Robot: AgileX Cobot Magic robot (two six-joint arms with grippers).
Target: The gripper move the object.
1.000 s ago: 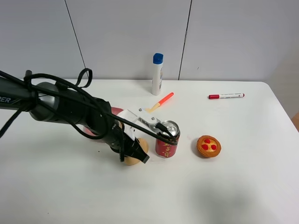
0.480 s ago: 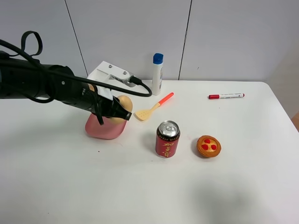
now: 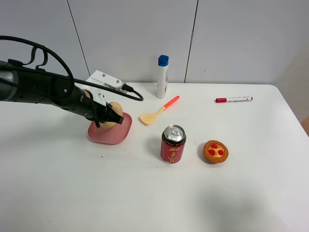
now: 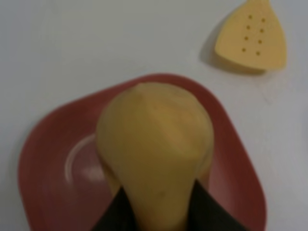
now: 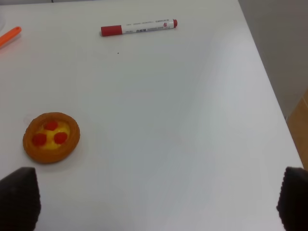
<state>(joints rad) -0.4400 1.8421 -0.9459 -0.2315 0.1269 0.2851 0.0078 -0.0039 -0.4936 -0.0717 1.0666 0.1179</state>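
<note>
A smooth, matte, tan egg-shaped object (image 4: 154,139) is pinched by the black-fingered left end effector (image 3: 109,116) over a smooth red rounded-square dish (image 3: 109,136), toward the white tabletop's (image 3: 72,193) back left corner.

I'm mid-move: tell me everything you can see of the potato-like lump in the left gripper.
The potato is a tan-brown, egg-shaped lump, smooth and matte, with no marks or damage showing. The left gripper is shut on one end of it, with a black finger on either side, and the broader end points away from the wrist. It is over the middle of the red plate, left of the yellow spatula. I cannot tell whether its underside touches the plate.
</note>
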